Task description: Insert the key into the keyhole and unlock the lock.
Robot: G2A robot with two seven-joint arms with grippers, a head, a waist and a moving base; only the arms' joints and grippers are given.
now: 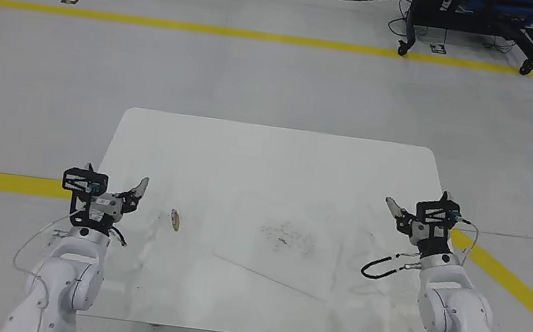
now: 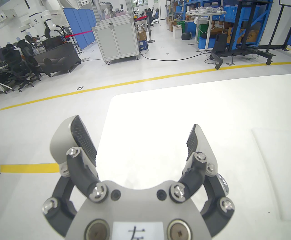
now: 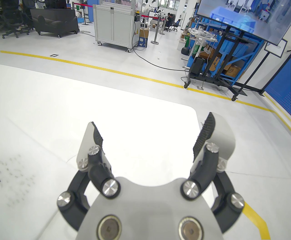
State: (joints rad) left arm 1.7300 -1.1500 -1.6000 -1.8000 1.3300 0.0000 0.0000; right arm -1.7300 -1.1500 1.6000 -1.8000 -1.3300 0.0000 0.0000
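Observation:
A small oval metal object (image 1: 176,219), either the key or the lock, lies on the white table (image 1: 276,167) toward its left side. My left gripper (image 1: 116,188) hangs just left of it at the table's left edge, open and holding nothing. In the left wrist view its fingers (image 2: 83,141) spread wide over bare tabletop, and a shiny metal bit (image 2: 224,181) peeks out beside one finger. My right gripper (image 1: 419,210) sits near the table's right edge, also open and holding nothing (image 3: 151,121).
A thin pale sheet (image 1: 263,276) lies flat on the table's front half, with faint scuff marks (image 1: 288,237) near the middle. Yellow floor lines (image 1: 262,35) run around the table. A black wheeled stand (image 1: 473,31) stands far behind.

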